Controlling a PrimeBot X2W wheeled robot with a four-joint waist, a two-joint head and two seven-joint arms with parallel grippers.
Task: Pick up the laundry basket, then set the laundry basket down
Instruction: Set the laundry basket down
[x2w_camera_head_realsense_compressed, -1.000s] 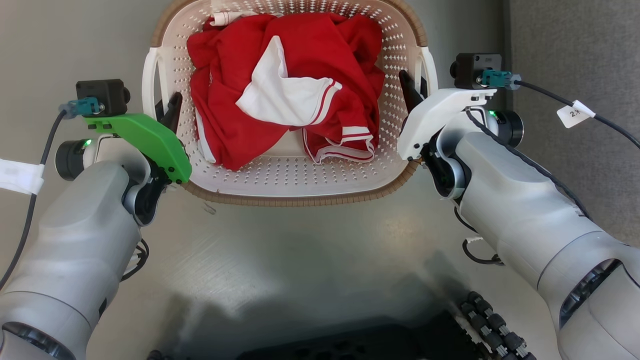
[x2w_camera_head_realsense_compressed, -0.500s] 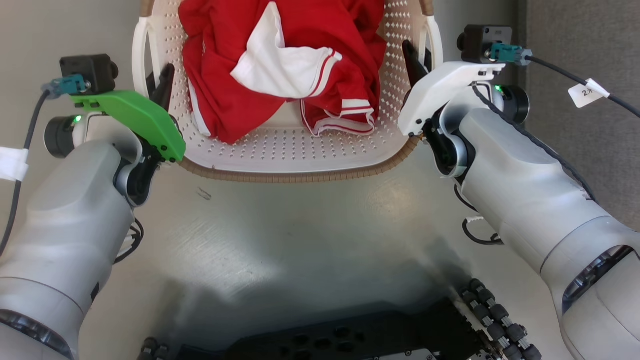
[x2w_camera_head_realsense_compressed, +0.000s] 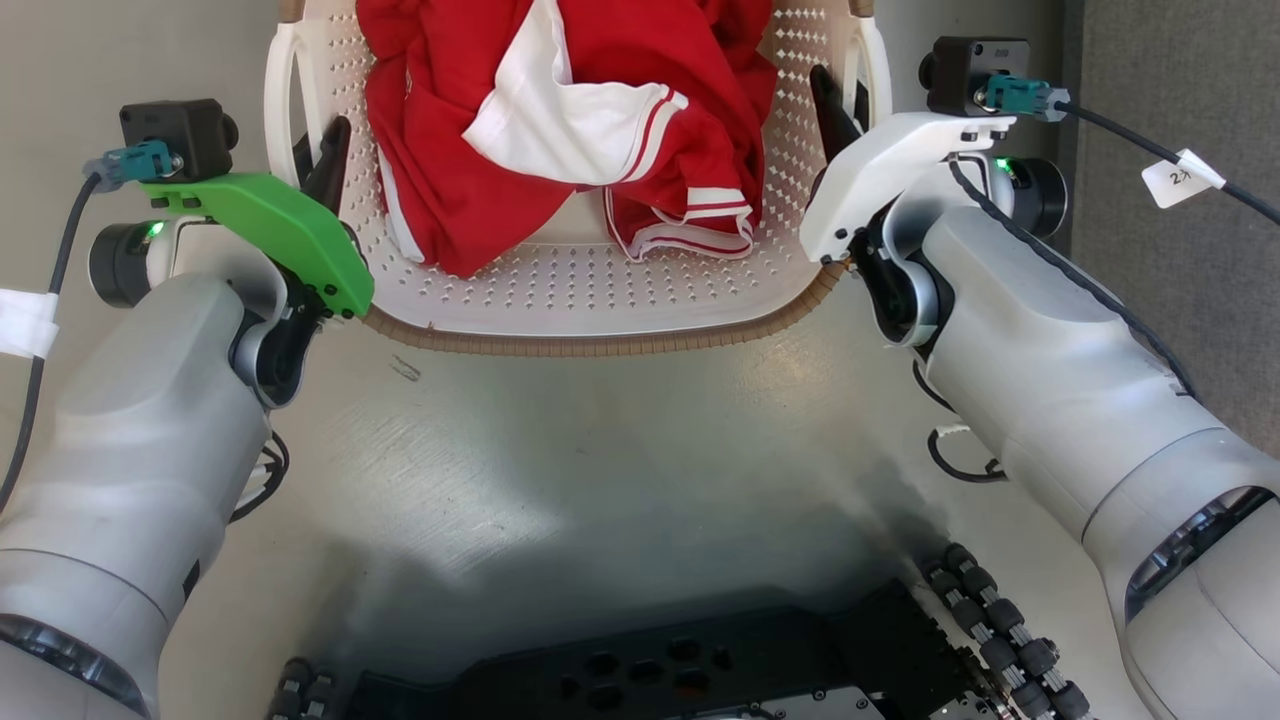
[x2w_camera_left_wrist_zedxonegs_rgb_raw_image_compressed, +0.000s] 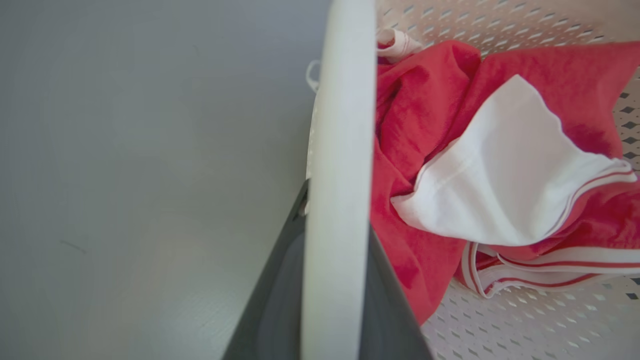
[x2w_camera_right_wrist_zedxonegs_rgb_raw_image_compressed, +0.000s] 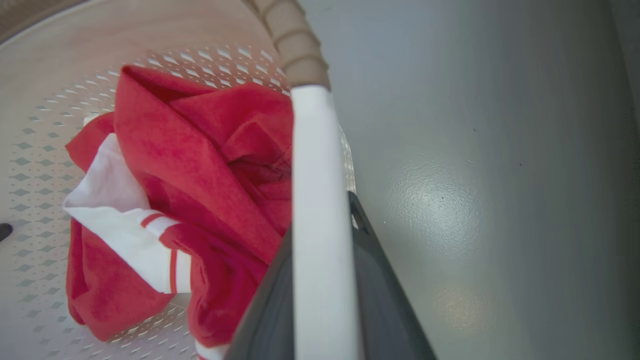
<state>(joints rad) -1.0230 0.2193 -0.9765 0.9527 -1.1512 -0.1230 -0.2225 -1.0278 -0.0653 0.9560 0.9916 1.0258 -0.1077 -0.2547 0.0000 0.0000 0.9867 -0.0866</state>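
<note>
The laundry basket was pinched at both handles by left gripper and right gripper; it could be tipped by uneven lowering

Bright light, floor glare, blurred wrist foregrounds

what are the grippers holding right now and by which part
The laundry basket, by its two white side handles: the left gripper is closed around the left handle, and the right gripper around the right handle.
</note>
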